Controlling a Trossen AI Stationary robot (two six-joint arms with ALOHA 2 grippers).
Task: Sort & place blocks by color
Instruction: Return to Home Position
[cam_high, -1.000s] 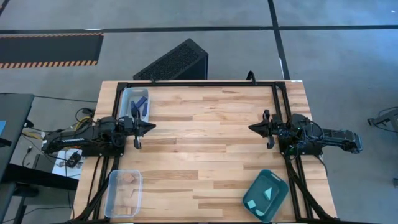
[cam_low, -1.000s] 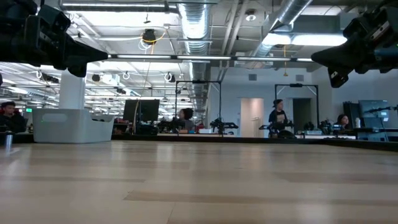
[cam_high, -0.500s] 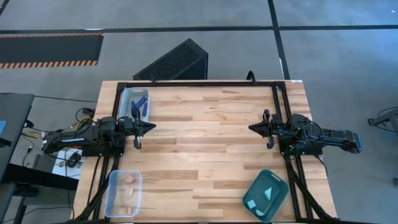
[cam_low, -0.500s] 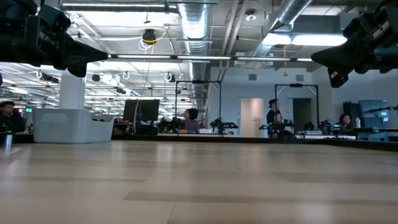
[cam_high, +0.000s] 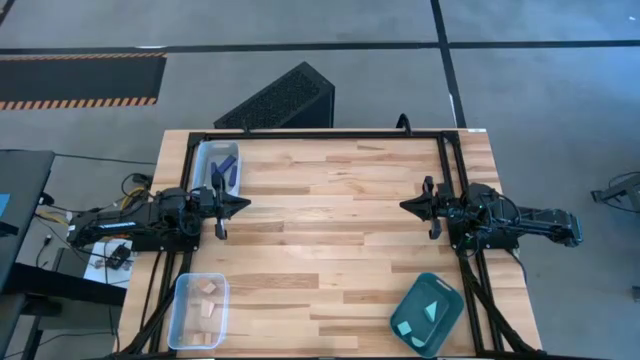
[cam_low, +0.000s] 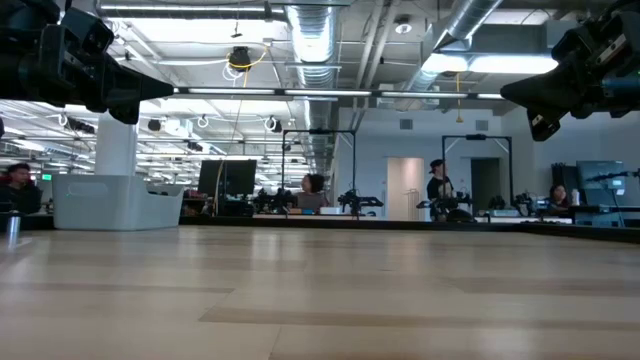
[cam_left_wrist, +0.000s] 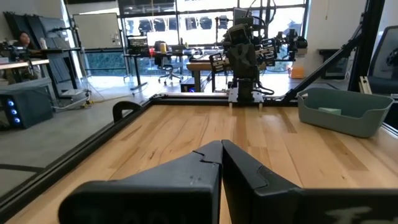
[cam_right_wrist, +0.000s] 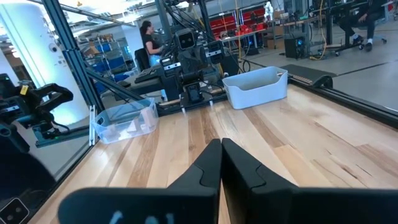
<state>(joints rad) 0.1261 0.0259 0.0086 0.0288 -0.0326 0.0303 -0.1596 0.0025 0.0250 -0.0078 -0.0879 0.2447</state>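
Observation:
The blocks lie sorted in three containers. Dark blue-purple bars (cam_high: 225, 170) lie in a light grey-blue bin (cam_high: 204, 152) at the table's far left. Pale tan pieces (cam_high: 208, 300) lie in a clear bin (cam_high: 182, 325) at the near left. Light teal pieces (cam_high: 430, 310) lie in the dark teal tray (cam_high: 405, 318) at the near right. My left gripper (cam_high: 246, 203) (cam_left_wrist: 221, 147) hovers shut over the table's left side, pointing right. My right gripper (cam_high: 403, 206) (cam_right_wrist: 220, 145) hovers shut over the right side, pointing left. Both hold nothing.
Bare wooden tabletop (cam_high: 330, 230) lies between the two grippers. A black frame rail (cam_high: 320, 135) runs along the far edge and down both sides. A dark perforated box (cam_high: 280, 100) sits on the floor beyond the table. People stand far off in the room behind.

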